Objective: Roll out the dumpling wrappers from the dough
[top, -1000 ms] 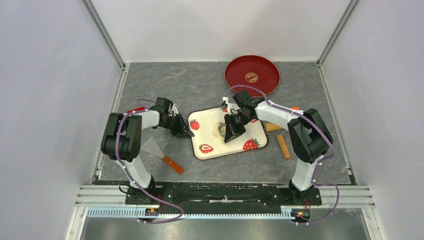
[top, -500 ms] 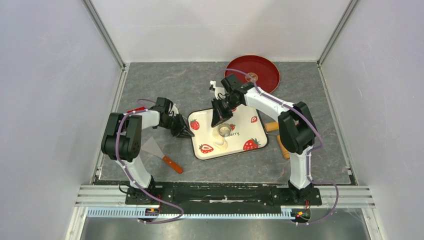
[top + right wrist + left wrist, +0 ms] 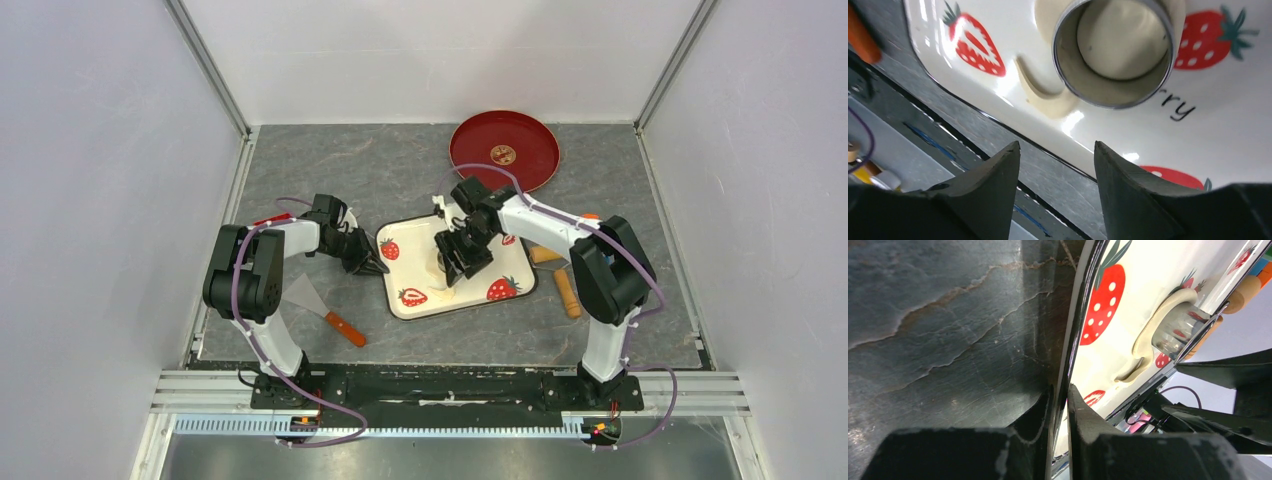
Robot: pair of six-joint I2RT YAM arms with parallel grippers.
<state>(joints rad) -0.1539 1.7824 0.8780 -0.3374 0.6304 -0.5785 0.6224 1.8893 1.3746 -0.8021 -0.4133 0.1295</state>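
Since the right pincer (image 3: 455, 265) was shut 1 second ago and its jaws now stand apart over the tray (image 3: 412, 272) middle, top view reads as cutter released.
Left wrist: left pincer (image 3: 1059, 395) clamps the tray rim.
Right wrist: dumpling wrapper (image 3: 1123, 40), a smooth pale disc, sits inside the ring cutter (image 3: 1068, 75) mid-tray, with a curved dough scrap (image 3: 1045, 97) beside it.

Right tool (image 3: 452, 268) — over strawberry tray (image 3: 420, 240)

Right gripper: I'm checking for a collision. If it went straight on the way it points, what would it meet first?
Probably the strawberry tray, near its edge, just short of the ring cutter and the dough scrap beside it. The right gripper is open and holds nothing; depth is unclear.
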